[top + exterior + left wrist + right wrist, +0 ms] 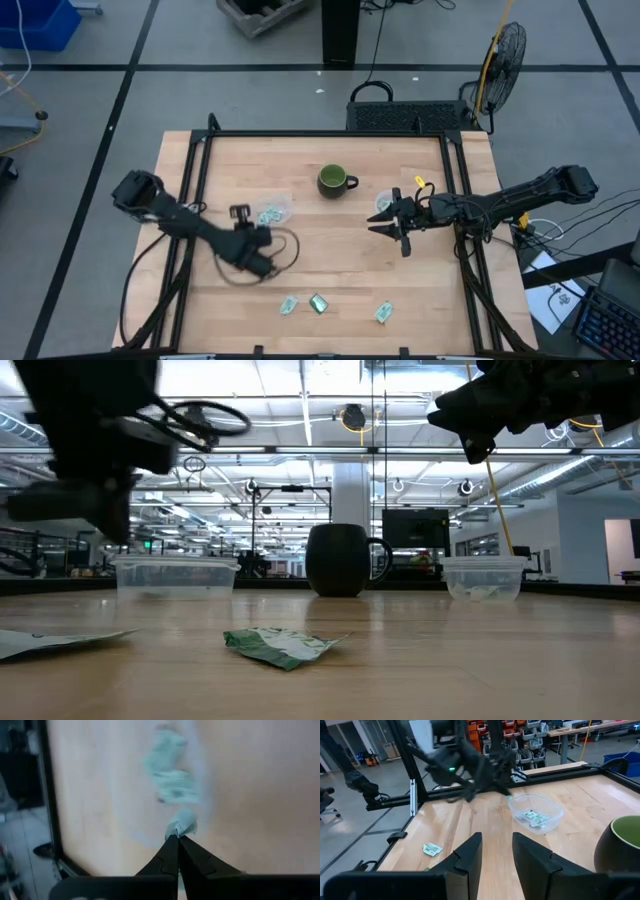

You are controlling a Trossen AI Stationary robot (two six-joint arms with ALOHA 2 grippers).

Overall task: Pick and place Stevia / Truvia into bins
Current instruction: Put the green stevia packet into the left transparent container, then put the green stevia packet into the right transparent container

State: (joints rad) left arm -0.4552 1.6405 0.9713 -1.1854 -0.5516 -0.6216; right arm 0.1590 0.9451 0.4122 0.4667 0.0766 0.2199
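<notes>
My left gripper [178, 839] is shut on a pale green packet [181, 823] and hovers beside the left clear bin [272, 210], which holds several packets [171, 785]. My right gripper [496, 854] is open and touches nothing; it hangs in the air near the right clear bin [386, 203], which also holds packets [487, 591]. Three more packets lie flat on the near part of the table: two pale ones [290, 305] [383, 312] and a darker green one [318, 303]. In the low view the crumpled green packet [283, 643] lies nearest. My left gripper pinches the pale green packet by one edge [176, 833], between the free ends of its two fingers [170, 851]. It comes from above, pointing down. The packet is lifted clear of the table and sticks out beyond the fingertips, over the bin's side.
A dark green mug [335, 180] stands between the two bins toward the far edge. A black frame rail [320, 135] runs round the wooden table [330, 260]. A loop of cable [285, 250] lies by the left arm. Bare wood lies between the arms.
</notes>
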